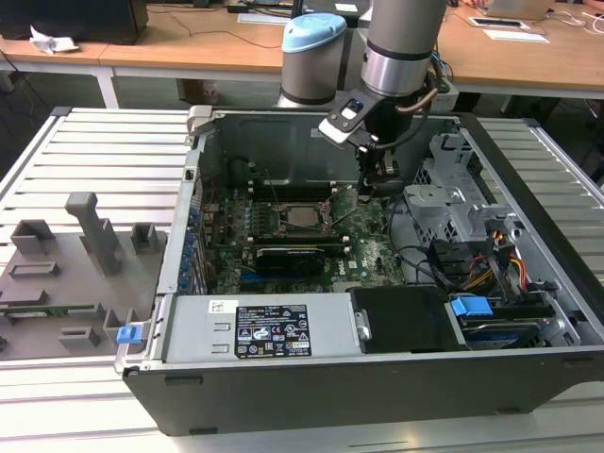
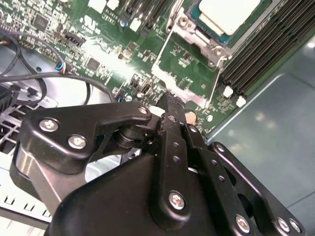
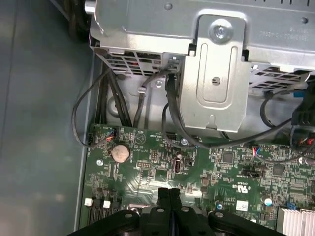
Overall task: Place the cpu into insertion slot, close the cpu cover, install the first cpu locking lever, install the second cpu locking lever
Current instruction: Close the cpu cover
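Your cpu (image 2: pixel 229 14) sits in the slot (image 2: pixel 215 50), upper right of the second wrist view, with the cover (image 2: pixel 194 98) open and locking undone, while the gripper (image 2: pixel 171 98) is pinched closed with nothing visibly held.

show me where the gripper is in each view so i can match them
Exterior view: the gripper hangs inside the case, just to the exterior view's right of the cpu.
Second wrist view: gripper, fingers together, over the motherboard near the cpu.
First wrist view: gripper over the motherboard, facing a metal bracket.
Shared landmark: the green motherboard.
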Robot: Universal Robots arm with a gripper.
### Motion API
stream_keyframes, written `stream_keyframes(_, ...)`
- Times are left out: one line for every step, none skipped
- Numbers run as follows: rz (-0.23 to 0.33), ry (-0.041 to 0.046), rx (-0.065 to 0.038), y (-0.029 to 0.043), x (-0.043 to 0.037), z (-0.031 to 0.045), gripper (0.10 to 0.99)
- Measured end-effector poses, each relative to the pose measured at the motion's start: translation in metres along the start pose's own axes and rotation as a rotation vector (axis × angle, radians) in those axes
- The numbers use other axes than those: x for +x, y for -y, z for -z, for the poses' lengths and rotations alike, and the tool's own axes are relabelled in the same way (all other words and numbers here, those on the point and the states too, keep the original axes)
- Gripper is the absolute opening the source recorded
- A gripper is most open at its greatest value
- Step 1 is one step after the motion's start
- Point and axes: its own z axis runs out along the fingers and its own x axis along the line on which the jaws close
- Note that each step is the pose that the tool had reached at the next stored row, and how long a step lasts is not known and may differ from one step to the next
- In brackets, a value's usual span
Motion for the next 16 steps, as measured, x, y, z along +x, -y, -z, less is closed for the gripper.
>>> stream_keyframes(0.000, 0.0000, 0.000, -0.0013, 0.0002, -0.0005, 0.106)
stream_keyframes(0.000, 0.0000, 0.000, -0.0025, 0.0002, -0.0018, 0.106)
stream_keyframes(0.000, 0.0000, 0.001, -0.0034, 0.0002, -0.0037, 0.106)
stream_keyframes(0.000, 0.0000, 0.001, -0.0038, 0.0002, -0.0066, 0.106)
stream_keyframes(0.000, -0.0001, 0.001, -0.0039, 0.0003, -0.0093, 0.106)
stream_keyframes(0.000, -0.0001, 0.002, -0.0038, 0.0003, -0.0125, 0.106)
stream_keyframes(0.000, 0.0002, 0.002, -0.0035, 0.0003, -0.0130, 0.106)
stream_keyframes(0.000, 0.0001, 0.002, -0.0021, 0.0005, -0.0132, 0.106)
stream_keyframes(0.000, 0.0000, 0.002, -0.0006, 0.0006, -0.0132, 0.106)
stream_keyframes(0.000, 0.0000, 0.002, 0.0005, 0.0007, -0.0132, 0.106)
stream_keyframes(0.000, -0.0001, 0.002, 0.0005, 0.0007, -0.0132, 0.106)
stream_keyframes(0.000, 0.0000, 0.002, 0.0008, 0.0007, -0.0132, 0.106)
stream_keyframes(0.000, -0.0001, 0.002, 0.0014, 0.0008, -0.0132, 0.106)
stream_keyframes(0.000, -0.0002, 0.002, 0.0028, 0.0009, -0.0132, 0.106)
stream_keyframes(0.000, -0.0003, 0.002, 0.0048, 0.0011, -0.0131, 0.106)
stream_keyframes(0.000, -0.0004, 0.002, 0.0055, 0.0012, -0.0131, 0.106)
